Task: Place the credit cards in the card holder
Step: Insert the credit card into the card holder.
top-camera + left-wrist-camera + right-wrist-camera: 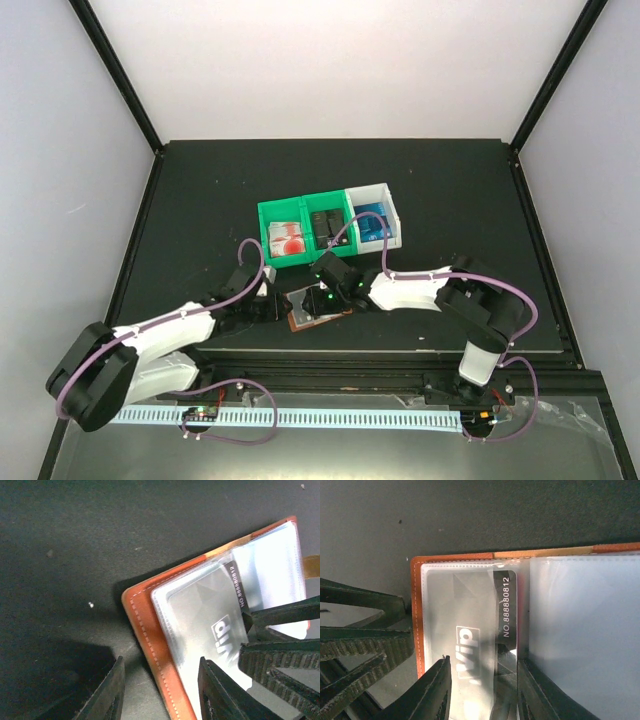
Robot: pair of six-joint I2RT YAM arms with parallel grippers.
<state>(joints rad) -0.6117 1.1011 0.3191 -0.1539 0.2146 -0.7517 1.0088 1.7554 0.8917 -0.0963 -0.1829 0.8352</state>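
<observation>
- While the table (pixel 200 200) carries only a few things, most of the job looks undone. One card is in the wallet and the others wait in the bins.
- The green bin (pixel 263 225) sits behind the arms, well apart from the wallet. Its left compartment holds a red-and-white card (pixel 290 238) and its right one holds black cards (pixel 325 222).
- The white bin (pixel 397 222) touches the green one on its right side and holds a blue card (pixel 372 225).
- The left gripper (pixel 161 660) is released and its jaws are spread. One finger stands over bare table just beside the wallet's stitched edge and the other over the clear pocket, with nothing pinched.
- The right gripper (pixel 482 660) is likewise released. Its fingers are parted above the same pocket from the opposite side and grasp nothing.
- The wallet (pixel 312 318) lies open and flat near the front edge of the table, between the two grippers, with its clear sleeves facing up.
- The VIP card (pixel 506 610), silver-grey with white print and a black strip, lies in the sleeve nearest the stitched edge. Most of it is under the plastic, and a strip with the number shows toward the fold. I cannot tell whether it is pushed fully home.
- As I judge it, that card is done or nearly so. Each card in the bins has yet to be fetched and slid into a sleeve, and the neighbouring sleeve looks empty.
</observation>
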